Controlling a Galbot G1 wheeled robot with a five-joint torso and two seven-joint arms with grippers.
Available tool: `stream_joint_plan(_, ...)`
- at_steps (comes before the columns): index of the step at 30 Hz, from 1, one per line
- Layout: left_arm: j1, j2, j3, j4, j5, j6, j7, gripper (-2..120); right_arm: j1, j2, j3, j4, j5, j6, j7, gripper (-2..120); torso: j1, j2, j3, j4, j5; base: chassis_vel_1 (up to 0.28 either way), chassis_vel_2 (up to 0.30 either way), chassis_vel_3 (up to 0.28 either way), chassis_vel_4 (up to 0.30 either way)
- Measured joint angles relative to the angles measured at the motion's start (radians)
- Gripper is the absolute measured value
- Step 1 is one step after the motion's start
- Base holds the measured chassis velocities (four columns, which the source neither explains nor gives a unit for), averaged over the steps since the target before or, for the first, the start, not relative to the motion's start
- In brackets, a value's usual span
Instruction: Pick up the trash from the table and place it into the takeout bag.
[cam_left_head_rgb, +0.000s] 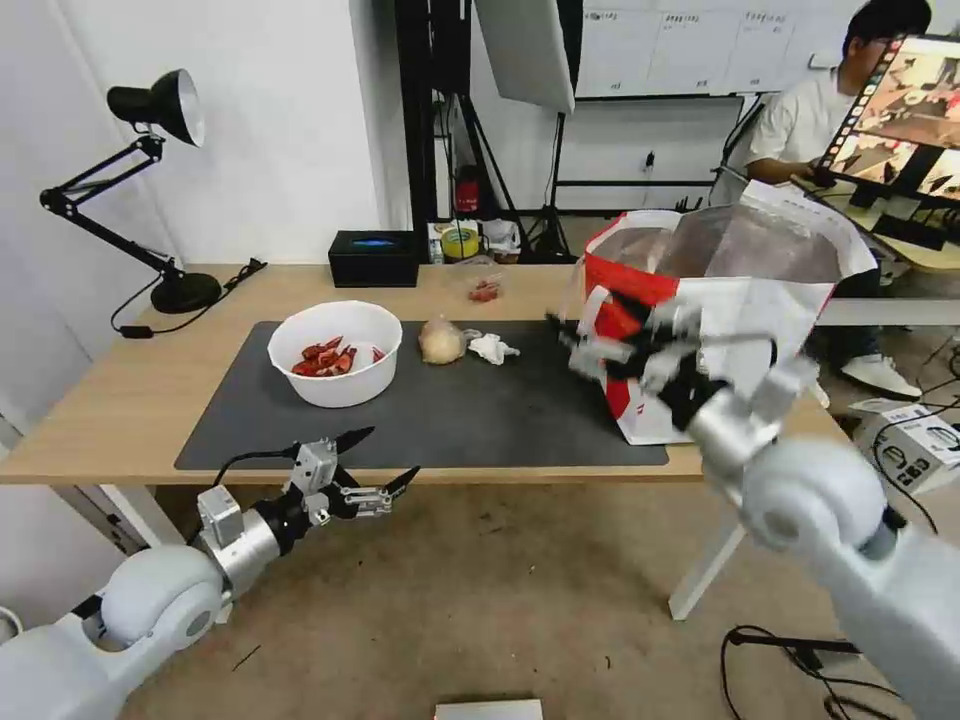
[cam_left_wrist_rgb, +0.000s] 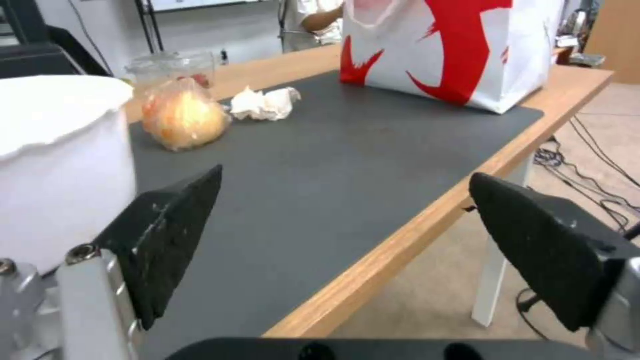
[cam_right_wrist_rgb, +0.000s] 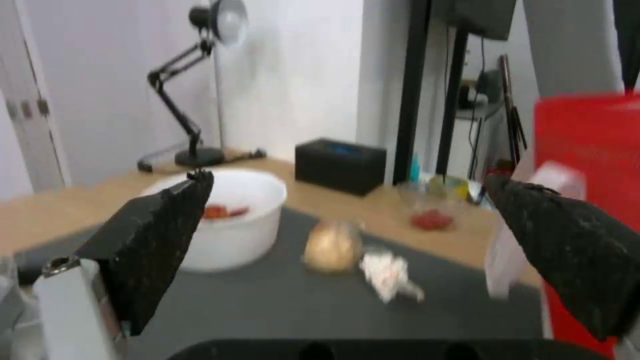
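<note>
- Black desk lamp (cam_left_head_rgb: 150, 150) at the far left of the light-wood table (cam_left_head_rgb: 90, 420); grey mat (cam_left_head_rgb: 480, 420) carries the white bowl (cam_left_head_rgb: 335, 352) of red scraps, beige wrapped lump (cam_left_head_rgb: 441, 341), crumpled tissue (cam_left_head_rgb: 492, 348), then the takeout bag (cam_left_head_rgb: 730, 300) at the right end
- Left gripper (cam_left_head_rgb: 385, 462) hovers at the near table edge, fingers spread, empty
- Right gripper (cam_left_head_rgb: 590, 345) raised beside the bag's red panel, fingers apart, holding nothing
</note>
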Motion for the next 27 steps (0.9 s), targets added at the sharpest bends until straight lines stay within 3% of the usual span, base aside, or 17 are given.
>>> stream_joint_plan(4, 0.051, -0.025, -0.051, -0.003, 0.021, -0.013, 0.002, 100, -0.089, 0.017, -0.020, -0.003, -0.079, 0.046, 0.009, 100, 0.000, 0.000, 0.000, 0.0000, 0.0002, 0.000, 0.000, 0.000, 0.000)
stream_joint_plan(6, 0.113, -0.067, -0.103, -0.010, 0.049, -0.037, 0.003, 100, -0.186, 0.043, -0.025, -0.015, -0.143, 0.108, 0.015, 100, 0.000, 0.000, 0.000, 0.0001, 0.0002, 0.000, 0.000, 0.000, 0.000)
stream_joint_plan(14, 0.175, -0.169, -0.136, -0.008, 0.116, -0.073, -0.009, 100, -0.365, 0.105, 0.001, -0.032, -0.264, 0.250, 0.039, 100, 0.000, 0.000, 0.000, -0.0001, -0.0001, 0.000, 0.000, 0.000, 0.000)
stream_joint_plan(16, 0.192, -0.193, -0.143, -0.008, 0.131, -0.081, -0.038, 100, -0.390, 0.114, 0.002, -0.039, -0.285, 0.276, 0.055, 100, 0.000, 0.000, 0.000, -0.0001, 0.0002, 0.000, 0.000, 0.000, 0.000)
stream_joint_plan(17, 0.217, -0.228, -0.152, -0.007, 0.163, -0.087, -0.120, 100, -0.429, 0.126, 0.002, -0.046, -0.310, 0.306, 0.099, 100, 0.000, 0.000, 0.000, 0.0001, 0.0002, 0.000, 0.000, 0.000, 0.000)
stream_joint_plan(20, 0.230, -0.245, -0.162, -0.001, 0.183, -0.088, -0.164, 100, -0.451, 0.131, 0.001, -0.048, -0.319, 0.319, 0.128, 100, 0.000, 0.000, 0.000, 0.0001, 0.0001, 0.000, 0.000, 0.000, 0.000)
stream_joint_plan(21, 0.249, -0.258, -0.176, 0.011, 0.196, -0.088, -0.207, 100, -0.477, 0.132, 0.000, -0.054, -0.335, 0.333, 0.150, 100, 0.000, 0.000, 0.000, 0.0001, 0.0000, 0.000, 0.000, 0.000, 0.000)
stream_joint_plan(27, 0.299, -0.268, -0.209, 0.034, 0.196, -0.100, -0.231, 100, -0.512, 0.134, -0.009, -0.078, -0.358, 0.365, 0.183, 100, 0.000, 0.000, 0.000, 0.0001, 0.0002, 0.000, 0.000, 0.000, 0.000)
